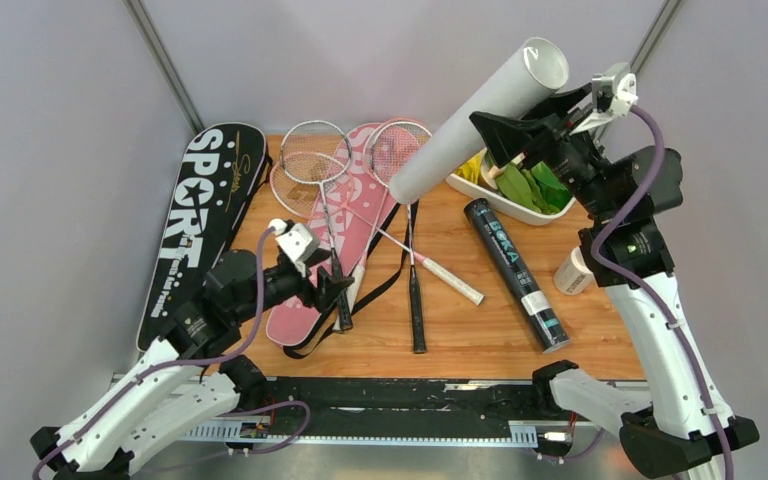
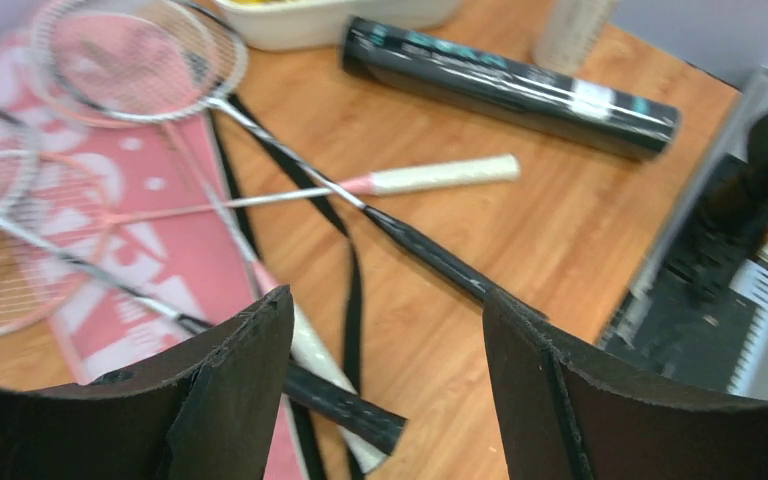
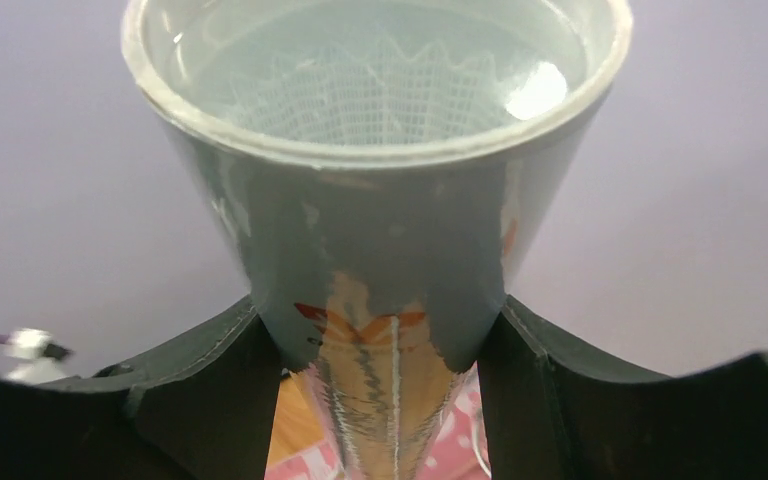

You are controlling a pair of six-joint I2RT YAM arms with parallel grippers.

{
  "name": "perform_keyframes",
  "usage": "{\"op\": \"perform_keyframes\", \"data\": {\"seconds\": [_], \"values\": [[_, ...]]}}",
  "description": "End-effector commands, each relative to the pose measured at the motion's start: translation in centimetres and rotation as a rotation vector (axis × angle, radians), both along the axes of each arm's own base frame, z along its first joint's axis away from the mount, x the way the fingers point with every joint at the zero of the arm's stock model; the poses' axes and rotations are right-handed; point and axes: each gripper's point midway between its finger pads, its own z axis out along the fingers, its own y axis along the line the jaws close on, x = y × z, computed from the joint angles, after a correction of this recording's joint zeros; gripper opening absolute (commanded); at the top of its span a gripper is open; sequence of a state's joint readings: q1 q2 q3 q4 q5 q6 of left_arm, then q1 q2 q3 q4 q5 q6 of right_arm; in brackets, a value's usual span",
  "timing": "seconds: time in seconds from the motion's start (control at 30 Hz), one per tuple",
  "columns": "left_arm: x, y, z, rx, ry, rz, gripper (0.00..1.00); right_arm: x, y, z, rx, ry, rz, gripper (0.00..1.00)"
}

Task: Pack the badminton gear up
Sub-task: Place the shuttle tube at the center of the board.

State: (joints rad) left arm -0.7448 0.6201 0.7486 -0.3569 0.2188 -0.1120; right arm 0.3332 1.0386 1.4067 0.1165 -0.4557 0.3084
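My right gripper (image 1: pixel 490 115) is shut on a long white tube (image 1: pixel 440 155), held high and tilted over the table's back. In the right wrist view the tube (image 3: pixel 380 200) sits between my fingers, open end up, with a white shuttlecock (image 3: pixel 380 85) inside. My left gripper (image 1: pixel 335 290) hovers open over the racket handles; nothing lies between its jaws (image 2: pixel 385 300). Four rackets (image 1: pixel 310 160) lie crossed on the pink cover (image 1: pixel 335 230). Below me are a black handle (image 2: pixel 340 400) and a white-grip handle (image 2: pixel 440 175). The black SPORT cover (image 1: pixel 200 230) lies at the left, a black tube (image 1: pixel 515 272) at the right.
A white bowl (image 1: pixel 515 195) of green and yellow toy vegetables stands at the back right, under the raised tube. A small white bottle (image 1: pixel 573 272) stands by the right arm. Black straps (image 2: pixel 352 290) trail from the pink cover across the wood.
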Motion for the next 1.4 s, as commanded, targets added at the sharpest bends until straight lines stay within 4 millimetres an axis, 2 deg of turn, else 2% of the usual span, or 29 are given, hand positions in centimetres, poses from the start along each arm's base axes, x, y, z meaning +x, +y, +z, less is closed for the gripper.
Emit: {"op": "perform_keyframes", "data": {"seconds": [0.0, 0.17, 0.27, 0.47, 0.6, 0.77, 0.87, 1.0, 1.1, 1.17, 1.27, 1.37], "values": [[3.2, 4.0, 2.9, -0.006, -0.191, 0.255, 0.76, 4.1, -4.2, -5.4, -0.192, 0.22, -0.331, 0.15], [3.6, 5.7, 2.8, -0.039, -0.267, 0.34, 0.76, 5.6, -6.9, -9.7, -0.338, 0.407, -0.487, 0.14], [4.1, 6.7, 2.5, -0.043, -0.28, 0.399, 0.76, 6.4, -7.8, -12.0, -0.414, 0.534, -0.541, 0.14], [4.9, 8.3, 1.9, 0.018, -0.292, 0.486, 0.76, 7.6, -8.0, -17.7, -0.565, 0.747, -0.554, 0.15], [5.2, 8.9, 1.7, 0.027, -0.285, 0.526, 0.76, 8.6, -7.2, -22.7, -0.691, 0.875, -0.556, 0.17], [5.5, 9.6, 1.4, 0.042, -0.279, 0.569, 0.77, 10.2, -4.8, -28.8, -0.812, 0.966, -0.52, 0.2], [5.8, 10.1, 1.1, 0.047, -0.262, 0.609, 0.79, 11.3, -3.6, -32.6, -0.901, 1.013, -0.525, 0.25], [6.9, 11.3, 0.1, 0.104, -0.206, 0.718, 0.83, 12.2, -1.6, -38.6, -1.123, 1.03, -0.512, 0.31], [7.4, 12.7, -0.8, 0.183, -0.159, 0.815, 0.83, 12.8, -1.6, -42.6, -1.23, 1.079, -0.531, 0.32], [7.7, 13.1, -0.9, 0.19, -0.125, 0.86, 0.83, 12.5, -1.6, -45.1, -1.272, 1.123, -0.523, 0.37], [7.6, 13.8, -1.4, 0.188, -0.088, 0.897, 0.83, 12.3, -1.5, -47.5, -1.282, 1.157, -0.517, 0.48], [7.7, 14.6, -1.7, 0.174, -0.062, 0.928, 0.83, 12.3, -1.7, -48.1, -1.281, 1.153, -0.542, 0.58]]}}
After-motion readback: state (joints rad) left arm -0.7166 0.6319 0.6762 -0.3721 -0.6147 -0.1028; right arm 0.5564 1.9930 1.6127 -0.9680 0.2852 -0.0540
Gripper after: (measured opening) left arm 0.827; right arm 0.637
